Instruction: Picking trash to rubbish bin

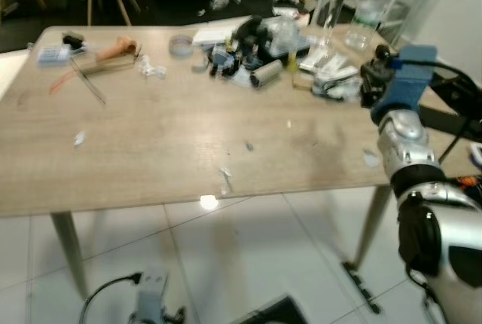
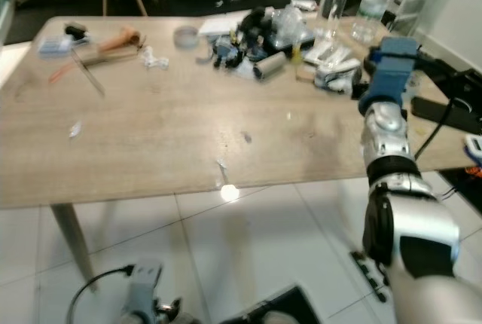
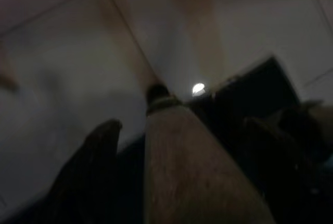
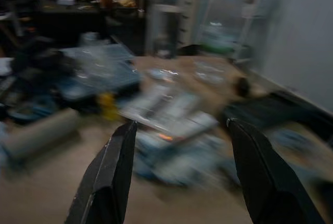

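Note:
Trash lies across a long wooden table point(image 1: 151, 151). There is a crumpled wrapper heap point(image 1: 337, 83) at the far right, a white crumpled scrap point(image 1: 153, 69) at the back left, and small bits point(image 1: 226, 178) near the front edge. My right gripper point(image 1: 367, 77) is raised over the table's right end, just right of the wrapper heap. In the right wrist view its fingers point(image 4: 112, 177) stand open and empty, with the blurred wrappers point(image 4: 171, 130) ahead. My left gripper point(image 1: 151, 298) hangs low near the floor. In the dark left wrist view its fingers point(image 3: 91, 161) are spread.
A cluttered pile point(image 1: 256, 45) with a grey cylinder point(image 1: 265, 73), clear bottles point(image 1: 331, 0) and a roll of tape point(image 1: 180, 44) fills the back of the table. Tools and an orange object point(image 1: 117, 50) lie back left. A dark object point(image 1: 275, 311) sits on the white tiled floor below.

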### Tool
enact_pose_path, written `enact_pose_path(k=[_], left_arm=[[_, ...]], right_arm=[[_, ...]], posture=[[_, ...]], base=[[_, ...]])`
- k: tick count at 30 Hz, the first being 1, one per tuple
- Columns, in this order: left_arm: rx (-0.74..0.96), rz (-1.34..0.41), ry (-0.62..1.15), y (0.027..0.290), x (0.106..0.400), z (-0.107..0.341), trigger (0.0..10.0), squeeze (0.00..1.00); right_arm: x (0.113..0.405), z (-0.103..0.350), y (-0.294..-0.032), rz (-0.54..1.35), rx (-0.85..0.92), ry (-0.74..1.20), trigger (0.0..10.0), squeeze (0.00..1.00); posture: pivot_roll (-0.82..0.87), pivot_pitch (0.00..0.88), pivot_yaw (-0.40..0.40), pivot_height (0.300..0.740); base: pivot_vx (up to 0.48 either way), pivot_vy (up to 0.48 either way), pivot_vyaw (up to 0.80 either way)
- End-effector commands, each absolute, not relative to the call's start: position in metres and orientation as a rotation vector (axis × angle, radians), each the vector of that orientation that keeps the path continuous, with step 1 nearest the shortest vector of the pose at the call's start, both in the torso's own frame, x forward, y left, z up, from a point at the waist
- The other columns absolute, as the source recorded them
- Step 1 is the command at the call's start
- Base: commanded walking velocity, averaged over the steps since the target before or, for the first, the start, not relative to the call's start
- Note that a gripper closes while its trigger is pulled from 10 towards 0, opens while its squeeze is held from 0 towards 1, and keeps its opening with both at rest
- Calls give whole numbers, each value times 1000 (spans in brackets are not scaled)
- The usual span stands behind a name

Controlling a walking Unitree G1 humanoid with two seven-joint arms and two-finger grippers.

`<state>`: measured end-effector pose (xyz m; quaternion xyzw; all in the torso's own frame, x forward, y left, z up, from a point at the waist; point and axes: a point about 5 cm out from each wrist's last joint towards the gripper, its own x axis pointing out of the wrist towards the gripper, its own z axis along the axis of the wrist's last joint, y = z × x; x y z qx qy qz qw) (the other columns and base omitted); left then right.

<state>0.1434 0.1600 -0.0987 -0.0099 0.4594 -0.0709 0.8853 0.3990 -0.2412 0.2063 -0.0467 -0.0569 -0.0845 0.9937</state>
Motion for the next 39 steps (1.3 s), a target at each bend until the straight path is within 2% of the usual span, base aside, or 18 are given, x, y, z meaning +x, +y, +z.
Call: enact_pose_path(k=[1,10,15,16,17,25,34,35,36,37,39], left_arm=[[-31,-154,1100,159,108,-112,10000,0],[-34,-127,1116,159,107,-113,10000,0],[-44,-129,1112,158,106,-113,10000,0],[-45,-131,1112,158,106,-113,10000,0],[-45,-132,1114,157,106,-113,10000,0],[-50,-133,1118,157,105,-113,10000,0],[-33,-146,1120,159,102,-113,10000,0],[-28,-149,1121,160,101,-114,10000,0],[-28,-149,1121,160,101,-114,10000,0],[-24,-152,1123,161,100,-114,10000,0],[-12,-159,1126,162,99,-114,10000,0]], right_arm=[[400,207,-235,-135,-98,-121,10000,0],[402,204,-228,-52,-19,-103,10000,0],[403,202,-219,39,35,-88,10000,0],[403,201,-215,76,57,-87,10000,608],[403,200,-213,98,70,-87,10000,1000],[402,190,-210,123,124,-39,10000,1000],[399,176,-218,45,198,25,10000,1000],[398,174,-217,58,242,22,10000,75],[398,174,-217,58,242,22,10000,75],[398,173,-216,69,280,20,10000,0],[397,171,-214,86,337,16,10000,0]], posture=[[-8,40,-36,740],[-6,39,-40,740],[-7,39,-47,740],[-7,41,-46,740],[-7,44,-46,740],[-6,52,-41,740],[-3,61,-23,740],[-1,70,-15,740],[-1,70,-15,740],[1,74,-11,740],[3,80,-7,740]], base=[[480,0,0],[385,0,0],[0,0,0],[0,0,0],[0,0,0],[0,0,0],[0,0,0],[0,0,0],[0,0,0],[0,0,0],[0,0,0]])
